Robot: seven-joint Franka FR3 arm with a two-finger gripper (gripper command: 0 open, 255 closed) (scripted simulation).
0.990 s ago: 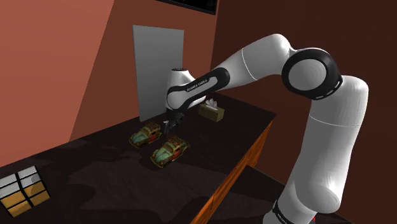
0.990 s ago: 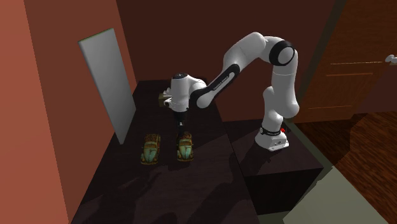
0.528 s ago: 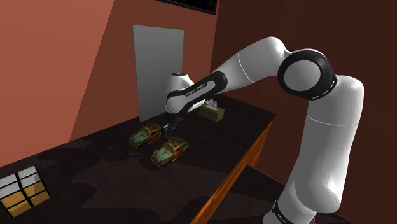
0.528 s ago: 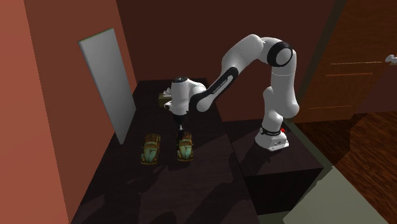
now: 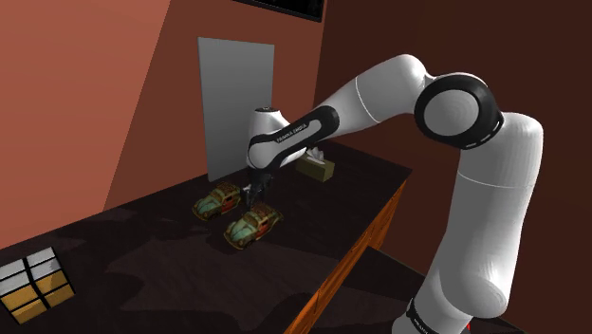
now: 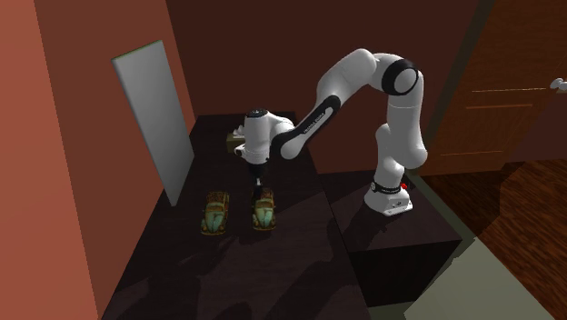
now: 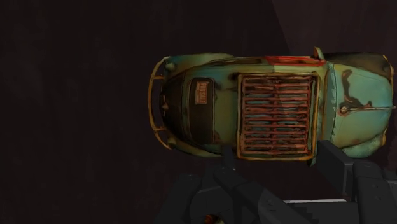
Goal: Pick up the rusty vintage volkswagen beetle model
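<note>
Two rusty teal beetle models stand side by side on the dark table (image 5: 142,242). My black gripper (image 5: 253,196) has come straight down onto the one nearer the table's front edge (image 5: 253,226) (image 6: 263,211). From the wrist, that beetle (image 7: 273,105) shows its rusted roof rack and bumper. The two fingers (image 7: 238,178) stand apart on either side of the rack section, and the gripper (image 7: 280,159) is not yet shut on the car. It still rests on the table. The second beetle (image 5: 216,200) (image 6: 215,214) sits untouched beside it, closer to the wall.
A tissue box (image 5: 316,167) stands behind the arm near the far end of the table. A grey panel (image 5: 234,104) leans on the red wall. A small white and yellow box (image 5: 33,282) sits at the shoulder view's lower left. The table's orange front edge (image 5: 365,242) runs close by.
Over the last second my gripper sank a little onto the nearer beetle and its fingers stayed open. Nothing has moved in the last half second.
</note>
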